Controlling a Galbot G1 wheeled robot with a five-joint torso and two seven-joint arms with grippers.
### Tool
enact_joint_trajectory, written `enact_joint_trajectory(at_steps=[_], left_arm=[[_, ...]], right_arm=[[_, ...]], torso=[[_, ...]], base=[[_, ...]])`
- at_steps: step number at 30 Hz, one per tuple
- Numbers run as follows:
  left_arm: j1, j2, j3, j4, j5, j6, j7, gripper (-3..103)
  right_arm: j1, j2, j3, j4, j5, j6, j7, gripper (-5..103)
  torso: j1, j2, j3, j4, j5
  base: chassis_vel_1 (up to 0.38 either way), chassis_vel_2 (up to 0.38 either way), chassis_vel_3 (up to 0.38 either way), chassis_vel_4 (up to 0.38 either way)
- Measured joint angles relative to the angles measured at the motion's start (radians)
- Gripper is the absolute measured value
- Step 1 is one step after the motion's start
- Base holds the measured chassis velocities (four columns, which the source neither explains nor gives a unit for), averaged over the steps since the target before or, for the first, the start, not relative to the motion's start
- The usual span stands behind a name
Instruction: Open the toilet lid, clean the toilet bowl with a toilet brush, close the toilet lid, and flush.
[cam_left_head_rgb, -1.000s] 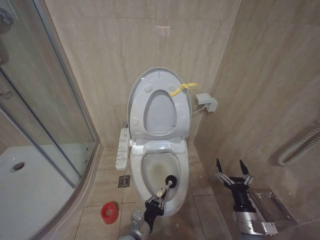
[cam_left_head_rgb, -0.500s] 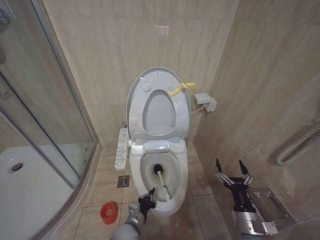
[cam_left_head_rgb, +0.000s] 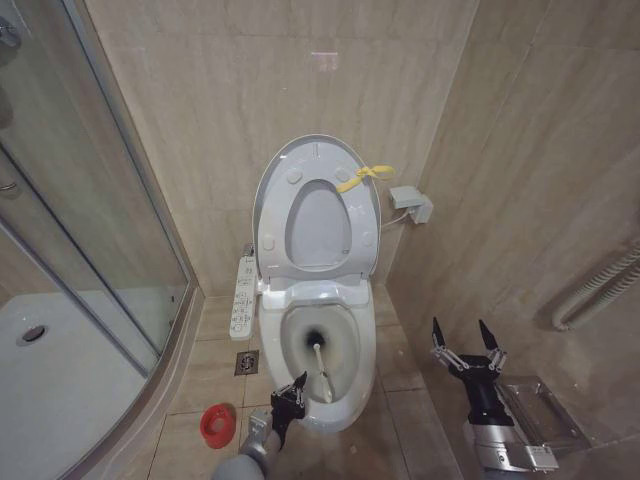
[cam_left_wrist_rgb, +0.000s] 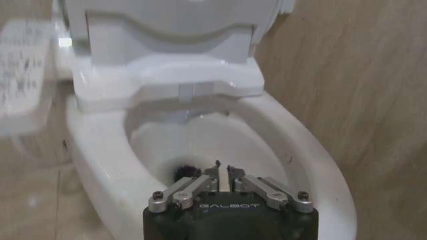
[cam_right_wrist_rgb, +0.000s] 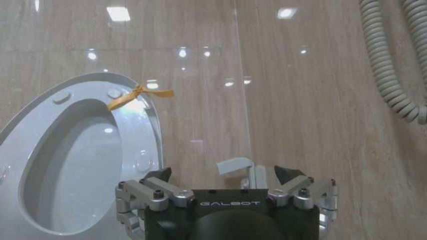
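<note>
The toilet lid (cam_left_head_rgb: 318, 158) stands upright against the wall, with the seat raised against it and a yellow ribbon (cam_left_head_rgb: 362, 177) on its rim. The toilet bowl (cam_left_head_rgb: 352, 372) is open. The toilet brush's black head (cam_left_head_rgb: 314, 339) sits down in the bowl, and its white handle slants back toward the front rim. My left gripper (cam_left_head_rgb: 290, 393) hovers at the bowl's front left edge. In the left wrist view it (cam_left_wrist_rgb: 223, 176) is shut on nothing, the bristle head (cam_left_wrist_rgb: 185, 171) just beyond. My right gripper (cam_left_head_rgb: 466, 345) waits open, right of the toilet, facing the lid (cam_right_wrist_rgb: 152, 131).
A red cup holder (cam_left_head_rgb: 218, 424) stands on the floor left of the bowl, near a floor drain (cam_left_head_rgb: 248, 362). The button panel (cam_left_head_rgb: 245, 292) juts from the bowl's left side. A glass shower screen (cam_left_head_rgb: 100, 250) and tray (cam_left_head_rgb: 50, 370) close off the left. A metal rack (cam_left_head_rgb: 540, 415) and hose (cam_left_head_rgb: 600, 290) are at right.
The brush head shifted a little further back inside the bowl. My left gripper shifted left and lower away from the handle. The right arm stayed put.
</note>
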Motion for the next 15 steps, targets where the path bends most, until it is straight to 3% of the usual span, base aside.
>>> enact_joint_trajectory(at_steps=[2,3,7,9,10,15], left_arm=[[0.004,0.007,-0.008,-0.004,0.024,-0.015,0.015,0],[0.007,0.015,-0.018,-0.007,0.053,-0.036,0.037,17],[0.019,0.078,-0.069,-0.024,0.200,-0.114,0.144,17],[0.019,0.097,-0.078,-0.024,0.229,-0.125,0.162,17],[0.020,0.117,-0.085,-0.024,0.254,-0.136,0.182,43],[0.018,0.172,-0.094,-0.016,0.293,-0.184,0.257,43]], right_arm=[[-0.001,0.000,0.000,0.000,0.000,0.001,0.000,100],[-0.001,0.000,0.000,0.000,0.000,0.001,0.000,100],[0.001,-0.001,-0.001,0.000,0.002,0.002,0.000,100],[0.001,-0.001,-0.001,0.001,0.003,0.002,0.000,100],[0.001,0.000,-0.001,0.001,0.003,0.003,-0.001,100],[0.000,0.003,-0.001,0.002,0.003,0.005,-0.002,100]], torso=[[0.000,0.000,0.000,0.0000,0.0000],[0.000,0.000,0.000,0.0000,-0.0001],[0.000,0.000,0.000,0.0000,-0.0001],[0.000,0.000,0.000,0.0000,0.0000],[0.000,0.000,0.000,0.0001,0.0000],[0.000,0.000,0.000,0.0000,0.0000]], base=[[0.000,0.000,0.000,0.000],[0.000,0.000,0.000,0.000],[0.000,0.000,0.000,0.000],[0.000,0.000,0.000,0.000],[0.000,0.000,0.000,0.000],[0.000,0.000,0.000,0.000]])
